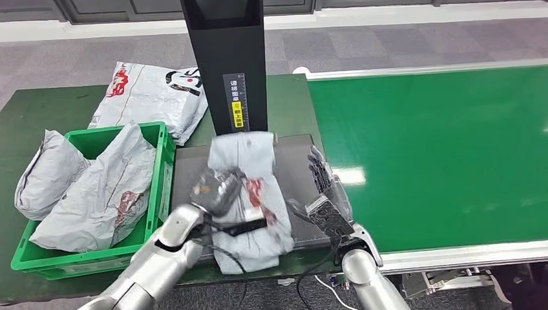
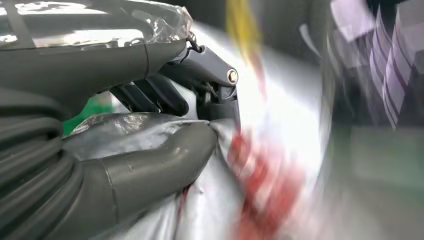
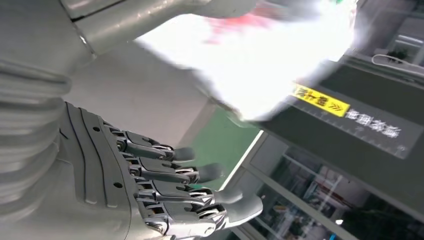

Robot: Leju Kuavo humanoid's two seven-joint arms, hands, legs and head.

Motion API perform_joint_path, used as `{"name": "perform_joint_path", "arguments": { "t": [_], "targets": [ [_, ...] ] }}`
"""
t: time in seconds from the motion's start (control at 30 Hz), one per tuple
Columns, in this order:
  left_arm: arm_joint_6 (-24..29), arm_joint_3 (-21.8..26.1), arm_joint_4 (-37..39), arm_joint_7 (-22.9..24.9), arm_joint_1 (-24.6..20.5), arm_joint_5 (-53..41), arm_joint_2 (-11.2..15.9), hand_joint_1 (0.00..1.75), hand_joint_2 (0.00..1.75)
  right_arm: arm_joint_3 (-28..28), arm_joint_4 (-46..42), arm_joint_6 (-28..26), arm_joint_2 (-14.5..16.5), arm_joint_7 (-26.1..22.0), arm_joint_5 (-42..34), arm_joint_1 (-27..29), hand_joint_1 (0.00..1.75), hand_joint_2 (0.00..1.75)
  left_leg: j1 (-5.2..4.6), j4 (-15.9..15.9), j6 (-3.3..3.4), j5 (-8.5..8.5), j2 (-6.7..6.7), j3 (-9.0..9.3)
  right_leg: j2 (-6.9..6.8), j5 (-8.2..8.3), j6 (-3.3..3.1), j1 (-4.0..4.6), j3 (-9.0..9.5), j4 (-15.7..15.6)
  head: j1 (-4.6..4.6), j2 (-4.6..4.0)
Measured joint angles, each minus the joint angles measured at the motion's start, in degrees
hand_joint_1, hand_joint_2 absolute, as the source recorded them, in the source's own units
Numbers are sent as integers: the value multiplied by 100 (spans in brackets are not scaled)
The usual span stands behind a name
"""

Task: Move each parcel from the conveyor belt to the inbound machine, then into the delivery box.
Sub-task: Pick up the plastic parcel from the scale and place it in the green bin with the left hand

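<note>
At the lower middle of the head view, a grey parcel (image 1: 249, 194) is grasped by the left hand (image 1: 214, 189) over the dark scanner plate (image 1: 294, 161). The right hand (image 1: 325, 194), fingers spread, holds nothing. The green crate (image 1: 165, 152) sits at left.

Head view: high, facing forward and down over table (image 1: 39, 110) and belt (image 1: 439, 155). Wrist views: close behind each hand, turned. Shared by all: grey parcel (image 1: 249, 194) (image 2: 150, 130) (image 3: 260, 65).

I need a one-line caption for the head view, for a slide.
Left hand grips a grey parcel over the inbound machine.
</note>
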Motion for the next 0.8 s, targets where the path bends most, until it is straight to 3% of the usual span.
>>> {"name": "perform_joint_path", "arguments": {
  "t": [0.1, 0.2, 0.37, 0.8],
  "targets": [
    [186, 768, -1105, 195, -14, 56, 112, 175, 175, 1, 2, -51, -3, -62, -66, 48, 0, 175, 3, -1, -8, 3, 7, -16, 8, 6, -3, 1, -18, 1, -1, 0],
    [402, 1123, -1527, 110, 17, 122, 202, 175, 175, 0, 1, -93, -8, -92, -116, 75, 0, 175, 5, -1, -10, 3, 3, -17, 5, 4, -6, 4, -21, 2, -2, 0],
    [654, 1222, -1636, 36, 82, 216, 274, 175, 175, 1, -1, -120, -13, -97, -144, 89, 0, 175, 5, -1, -9, 5, -10, -26, -6, 1, -9, 4, -23, 4, -1, 0],
    [662, 1224, -1641, 35, 102, 296, 389, 175, 175, 0, -1, -137, -41, -93, -159, 112, 0, 175, 4, -1, -9, 4, -8, -28, -5, 1, -8, 3, -28, 3, -2, 0]
  ]
}}
